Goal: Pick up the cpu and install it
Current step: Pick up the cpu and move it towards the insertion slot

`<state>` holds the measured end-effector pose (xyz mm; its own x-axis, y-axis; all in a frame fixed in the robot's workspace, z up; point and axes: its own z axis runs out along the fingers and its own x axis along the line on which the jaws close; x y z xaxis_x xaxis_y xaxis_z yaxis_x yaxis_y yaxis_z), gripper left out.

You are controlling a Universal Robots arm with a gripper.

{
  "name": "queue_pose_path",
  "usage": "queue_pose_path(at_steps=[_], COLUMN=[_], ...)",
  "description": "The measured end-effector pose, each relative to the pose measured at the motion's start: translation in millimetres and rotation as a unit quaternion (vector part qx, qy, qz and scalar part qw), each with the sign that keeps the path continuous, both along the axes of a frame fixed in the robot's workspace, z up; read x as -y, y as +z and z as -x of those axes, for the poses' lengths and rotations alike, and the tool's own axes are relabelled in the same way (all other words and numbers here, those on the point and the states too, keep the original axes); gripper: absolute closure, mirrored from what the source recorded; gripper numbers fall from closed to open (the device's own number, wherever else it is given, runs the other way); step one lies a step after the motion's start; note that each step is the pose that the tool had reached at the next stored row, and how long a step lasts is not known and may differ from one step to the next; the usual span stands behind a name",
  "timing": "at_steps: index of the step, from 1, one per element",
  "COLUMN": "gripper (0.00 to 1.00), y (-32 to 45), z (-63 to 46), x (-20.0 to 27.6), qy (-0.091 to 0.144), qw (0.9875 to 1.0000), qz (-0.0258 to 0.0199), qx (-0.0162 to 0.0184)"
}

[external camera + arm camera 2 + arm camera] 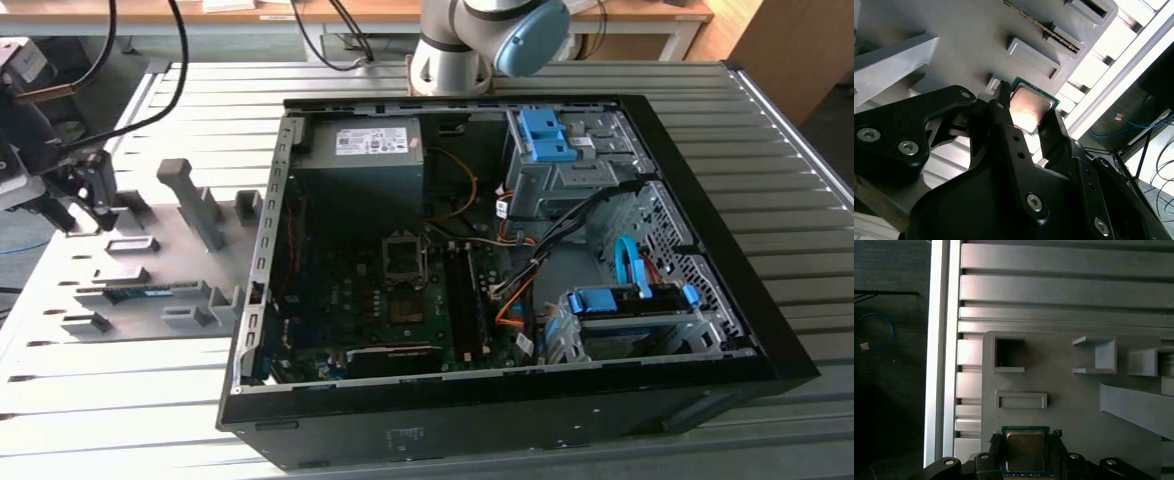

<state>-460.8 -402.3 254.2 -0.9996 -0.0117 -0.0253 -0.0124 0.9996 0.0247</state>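
Note:
The cpu (1025, 447), a small square chip with a dull metal face and green rim, sits between the two black fingers of my gripper (1025, 460), which press on its opposite edges. In the second wrist view the cpu (1030, 104) shows the same way, with a finger (1004, 107) against one side and the other finger close on the far side. The chip is just above the grey fixture plate (1069, 405). In the exterior view my gripper (83, 200) hangs over that plate (147, 265) at the exterior view's left. The silver-grey socket frame (404, 257) lies on the motherboard inside the case.
An open computer case (721, 300) lies on the slatted metal table (801, 180), with cables, blue drive brackets and a power supply inside. The fixture plate carries raised grey holders (194, 200) and a memory stick (1041, 25). Cables hang near the arm's tool at the exterior view's left.

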Motion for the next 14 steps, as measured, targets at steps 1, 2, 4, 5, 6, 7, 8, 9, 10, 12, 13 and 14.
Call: queue_pose_path(at_steps=[1, 2, 4, 5, 6, 7, 8, 9, 10, 12, 13, 14], gripper=[0.53, 0.53, 0.53, 0.53, 0.53, 0.53, 0.53, 0.53, 0.53, 0.53, 0.53, 0.53], y=[1.1, 2.2, 4.1, 5.1, 6.1, 7.3, 8.4, 9.6, 10.9, 13.6, 15.1, 16.2], z=[0.0, 0.0, 0.0, 0.0, 0.0, 0.0, 0.0, 0.0, 0.0, 0.0, 0.0, 0.0], x=[0.0, 0.0, 0.0, 0.0, 0.0, 0.0, 0.0, 0.0, 0.0, 0.0, 0.0, 0.0], qy=[0.000, 0.000, 0.000, 0.000, 0.000, 0.000, 0.000, 0.000, 0.000, 0.000, 0.000, 0.000], qw=[1.0000, 1.0000, 1.0000, 1.0000, 1.0000, 1.0000, 1.0000, 1.0000, 1.0000, 1.0000, 1.0000, 1.0000], qz=[0.0000, 0.0000, 0.0000, 0.0000, 0.0000, 0.0000, 0.0000, 0.0000, 0.0000, 0.0000, 0.0000, 0.0000], qx=[0.0000, 0.0000, 0.0000, 0.0000, 0.0000, 0.0000, 0.0000, 0.0000, 0.0000, 0.0000, 0.0000, 0.0000])
